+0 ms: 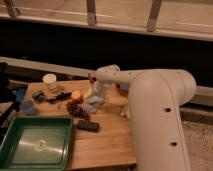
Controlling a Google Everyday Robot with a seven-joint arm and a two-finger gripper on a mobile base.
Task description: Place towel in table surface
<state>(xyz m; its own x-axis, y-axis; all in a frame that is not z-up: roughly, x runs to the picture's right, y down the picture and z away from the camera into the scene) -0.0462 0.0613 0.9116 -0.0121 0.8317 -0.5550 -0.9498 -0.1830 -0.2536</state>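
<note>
The pale shape is my gripper just above the wooden table (107,142), right of centre among the small objects. My gripper (98,91) is at the end of the white arm (150,105) and points down over the table beside the grapes. I cannot tell whether a towel is resting on the wood or hanging from the gripper.
A green tray (35,145) sits at the front left. A dark flat object (87,126), dark grapes (76,110), an orange fruit (76,95), a white cup (50,81), a blue cup (27,106) and black items (56,97) surround the gripper. A dark wall runs behind.
</note>
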